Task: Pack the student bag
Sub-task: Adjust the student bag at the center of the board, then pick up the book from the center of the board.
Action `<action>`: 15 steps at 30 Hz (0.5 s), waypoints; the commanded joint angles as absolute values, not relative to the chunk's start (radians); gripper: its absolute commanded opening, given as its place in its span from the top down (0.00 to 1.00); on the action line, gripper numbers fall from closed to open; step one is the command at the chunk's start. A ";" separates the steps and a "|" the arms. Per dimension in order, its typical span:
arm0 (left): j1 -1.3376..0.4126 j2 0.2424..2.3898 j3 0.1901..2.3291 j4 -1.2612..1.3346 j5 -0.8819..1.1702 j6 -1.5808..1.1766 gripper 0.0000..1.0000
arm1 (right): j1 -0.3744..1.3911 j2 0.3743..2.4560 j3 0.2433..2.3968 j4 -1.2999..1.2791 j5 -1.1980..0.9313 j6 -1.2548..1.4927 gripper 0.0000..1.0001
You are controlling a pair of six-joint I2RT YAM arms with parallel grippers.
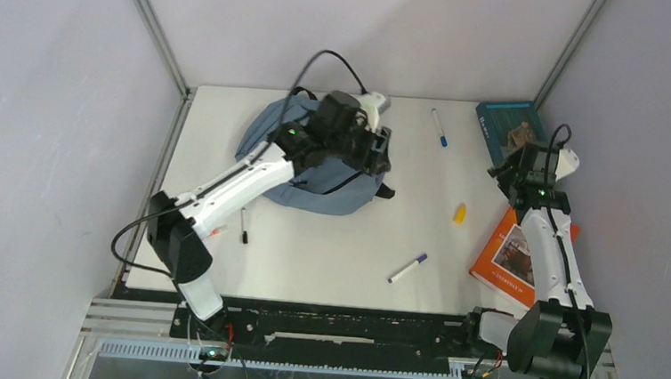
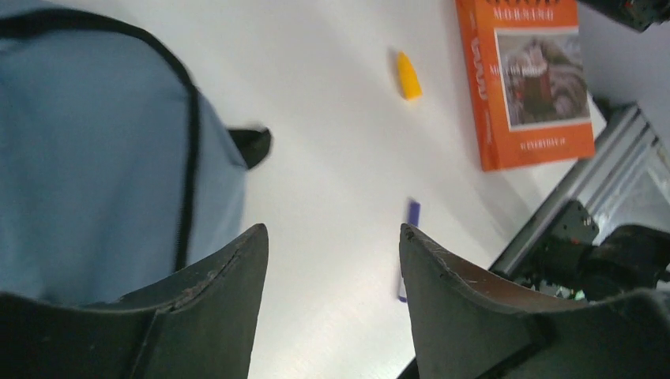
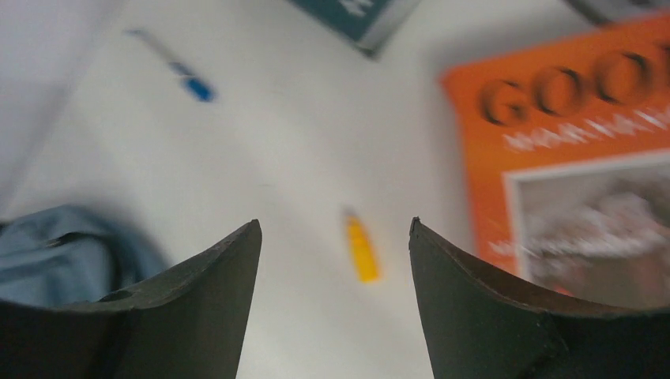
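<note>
The student bag, grey-blue with black zippers, lies flat at the back left of the table. My left gripper hangs over the bag's right edge. In the left wrist view the bag fills the left side, and the left gripper is open with only bare table between its fingers. My right gripper hovers at the right, above the table between two books. In the right wrist view the right gripper is open and holds nothing. A yellow marker lies on the table below the gap.
An orange book lies at the right front edge and a teal book at the back right. Loose on the table are a blue pen, the yellow marker, a purple pen and a black pen.
</note>
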State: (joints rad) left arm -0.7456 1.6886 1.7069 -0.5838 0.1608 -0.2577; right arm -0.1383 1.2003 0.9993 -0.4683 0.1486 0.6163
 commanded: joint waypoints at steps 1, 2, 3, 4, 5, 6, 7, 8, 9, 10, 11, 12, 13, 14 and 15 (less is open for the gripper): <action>-0.839 1.737 1.684 -0.516 0.169 -0.266 0.34 | -0.181 1.125 0.952 -0.709 0.441 0.664 0.25; -0.855 1.750 1.689 -0.517 0.168 -0.258 0.34 | -0.202 1.115 0.943 -0.746 0.481 0.685 0.26; -0.866 1.763 1.694 -0.524 0.165 -0.255 0.34 | -0.227 1.107 0.935 -0.777 0.514 0.702 0.27; -0.871 1.773 1.698 -0.529 0.171 -0.253 0.37 | -0.237 1.102 0.925 -0.800 0.551 0.713 0.28; -0.872 1.782 1.700 -0.533 0.177 -0.253 0.39 | -0.241 1.097 0.914 -0.817 0.593 0.721 0.29; -0.871 1.788 1.700 -0.535 0.173 -0.253 0.39 | -0.245 1.092 0.901 -0.828 0.633 0.731 0.29; -0.872 1.794 1.699 -0.537 0.164 -0.252 0.39 | -0.253 1.090 0.887 -0.836 0.664 0.745 0.29; -0.871 1.800 1.702 -0.538 0.158 -0.249 0.38 | -0.266 1.088 0.870 -0.839 0.688 0.761 0.30; -0.871 1.809 1.710 -0.542 0.157 -0.247 0.38 | -0.287 1.088 0.853 -0.834 0.683 0.768 0.30; -0.872 1.819 1.721 -0.547 0.156 -0.249 0.37 | -0.316 1.091 0.835 -0.820 0.667 0.766 0.30; -0.872 1.827 1.730 -0.555 0.159 -0.252 0.36 | -0.346 1.097 0.816 -0.797 0.641 0.755 0.31; -0.871 1.836 1.741 -0.558 0.164 -0.256 0.36 | -0.375 1.105 0.796 -0.764 0.605 0.729 0.32; -0.872 1.843 1.752 -0.560 0.165 -0.267 0.36 | -0.399 1.118 0.782 -0.734 0.578 0.704 0.33; -0.873 1.848 1.755 -0.560 0.164 -0.277 0.37 | -0.417 1.135 0.774 -0.712 0.533 0.678 0.33; -0.872 1.852 1.758 -0.560 0.160 -0.285 0.37 | -0.440 1.160 0.773 -0.695 0.482 0.664 0.33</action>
